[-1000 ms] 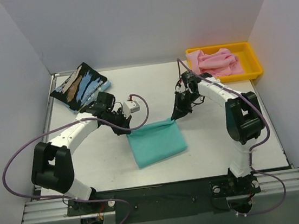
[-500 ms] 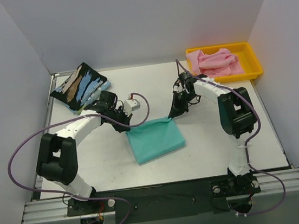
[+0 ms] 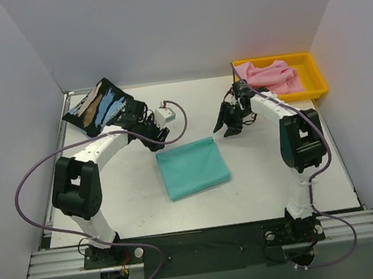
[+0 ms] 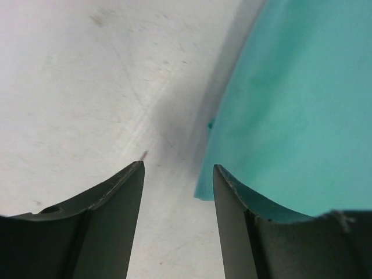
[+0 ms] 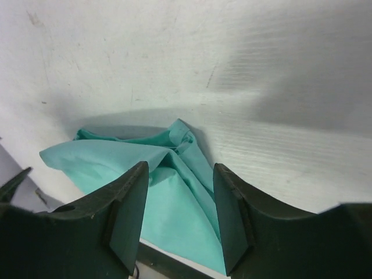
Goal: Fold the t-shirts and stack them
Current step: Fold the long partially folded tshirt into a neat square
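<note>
- Counting four tees, two hands, one tray.
- Streaked tee: folded, on a blue one, worktop's far-left corner.
- Left hand: released, empty, beside the teal corner.
- Teal tee: folded, mid-worktop.
- Right hand: released, empty, near teal's far-right corner.
- Pink tee: crumpled in the tray, far right.

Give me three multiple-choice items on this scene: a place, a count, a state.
1. Where is the pink tee? A in the tray; B dead centre; C far left.
2. How many tees show? A two; B three; C four.
3. The left gripper and right gripper are: A both open, empty; B both shut on cloth; C one shut.
Key: 1 A, it lies heaped in the tray. 2 C, pink, teal tee, black tee and the blue one under it. 3 A, fingers apart in both wrist views, gripping nothing.
</note>
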Controlling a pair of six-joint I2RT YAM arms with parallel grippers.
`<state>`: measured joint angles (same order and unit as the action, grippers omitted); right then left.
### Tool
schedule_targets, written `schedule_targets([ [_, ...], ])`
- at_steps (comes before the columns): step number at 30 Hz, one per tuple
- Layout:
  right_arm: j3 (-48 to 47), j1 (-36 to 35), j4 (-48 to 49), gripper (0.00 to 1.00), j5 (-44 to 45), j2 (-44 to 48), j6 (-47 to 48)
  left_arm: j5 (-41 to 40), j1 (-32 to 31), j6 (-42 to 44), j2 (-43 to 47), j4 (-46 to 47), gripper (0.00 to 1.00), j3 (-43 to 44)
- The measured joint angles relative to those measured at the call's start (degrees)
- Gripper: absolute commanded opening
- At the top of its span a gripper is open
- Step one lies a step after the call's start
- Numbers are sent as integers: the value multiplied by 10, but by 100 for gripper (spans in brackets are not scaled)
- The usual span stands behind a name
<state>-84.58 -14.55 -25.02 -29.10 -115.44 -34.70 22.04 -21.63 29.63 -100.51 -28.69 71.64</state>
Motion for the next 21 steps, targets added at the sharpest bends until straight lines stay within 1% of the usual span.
schedule_targets([
  [1,0,3,-1,41,16,10,8,-7,3,-2,-1,-2,61,16],
  [2,1,4,-2,33,33,25,17,-11,6,-6,-1,-3,57,31],
  [3,4,3,-1,28,47,43,28,-14,10,-10,-1,-7,45,46],
  [4,11,0,2,19,60,67,39,-15,13,-17,1,-8,36,56],
  [5,21,-5,5,16,68,89,49,-13,15,-24,5,-10,26,61],
  [7,52,-29,14,2,78,149,69,-2,16,-38,20,-26,18,55],
  [8,61,-41,17,0,76,164,74,5,13,-42,27,-30,16,47],
  [10,71,-72,27,0,68,179,80,20,1,-50,46,-35,15,16],
  [12,71,-99,41,0,54,158,80,29,-14,-55,53,-42,14,-15],
  [14,62,-111,48,0,47,111,79,33,-27,-55,45,-43,14,-37],
  [16,44,-108,49,0,46,53,76,31,-28,-55,29,-42,13,-44],
  [19,10,-95,47,0,49,-29,71,21,-17,-55,-10,-20,13,-41],
  [21,-12,-86,42,0,40,-61,63,13,-6,-56,-39,-5,14,-34],
])
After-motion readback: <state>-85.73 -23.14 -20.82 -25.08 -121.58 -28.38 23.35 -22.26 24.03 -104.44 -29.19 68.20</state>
